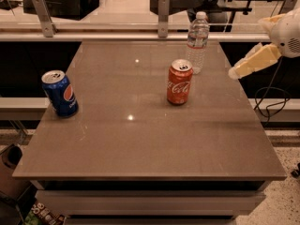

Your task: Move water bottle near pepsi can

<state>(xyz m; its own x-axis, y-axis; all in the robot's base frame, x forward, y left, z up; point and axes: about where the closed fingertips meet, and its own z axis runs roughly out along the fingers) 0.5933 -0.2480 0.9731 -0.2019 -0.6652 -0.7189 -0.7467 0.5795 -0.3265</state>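
Observation:
The water bottle (197, 41) is clear and ribbed with a white cap. It stands upright at the far right of the grey table (140, 139). The pepsi can (60, 93) is blue with a silver top and stands upright at the table's left edge, far from the bottle. My gripper (236, 72) is cream-coloured and reaches in from the right. It hovers at the table's right edge, a short way right of the bottle and not touching it. It holds nothing.
A red-orange Coca-Cola can (179, 82) stands upright just in front of the bottle, between it and the table's middle. A rail with metal posts (163, 16) runs behind the table. Cables (269, 102) hang off the right side.

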